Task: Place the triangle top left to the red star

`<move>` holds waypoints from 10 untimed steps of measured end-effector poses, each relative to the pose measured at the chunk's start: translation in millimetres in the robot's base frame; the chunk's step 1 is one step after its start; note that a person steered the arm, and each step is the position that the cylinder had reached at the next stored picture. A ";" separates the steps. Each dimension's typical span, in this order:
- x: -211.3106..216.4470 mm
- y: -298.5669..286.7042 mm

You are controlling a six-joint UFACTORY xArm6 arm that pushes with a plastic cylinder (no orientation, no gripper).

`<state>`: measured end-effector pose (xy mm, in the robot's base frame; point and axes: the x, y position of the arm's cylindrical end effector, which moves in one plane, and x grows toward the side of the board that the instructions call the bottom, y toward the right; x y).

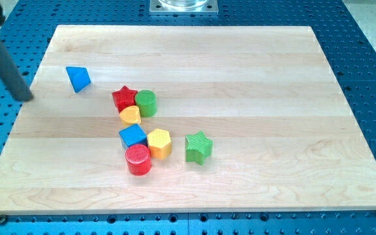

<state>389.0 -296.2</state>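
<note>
The blue triangle [78,78] lies on the wooden board [253,78] toward the view's upper left. The red star [125,98] sits to its lower right, with a clear gap between them. My tip [25,98] is at the board's left edge, to the left of and slightly below the triangle, apart from it. The dark rod slants up to the view's top left corner.
A green cylinder [146,102] touches the star's right side. A yellow block [130,115] sits just below the star. Further down stand a blue cube [133,136], a yellow hexagon [158,143], a red cylinder [138,159] and a green star [198,147].
</note>
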 end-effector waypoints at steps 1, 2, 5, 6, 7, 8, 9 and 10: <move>-40.7 11.5; -54.3 28.1; -0.2 90.6; 4.3 90.6; 2.0 90.2; -28.9 90.2; -29.2 90.2; -28.7 90.2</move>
<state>360.2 -206.0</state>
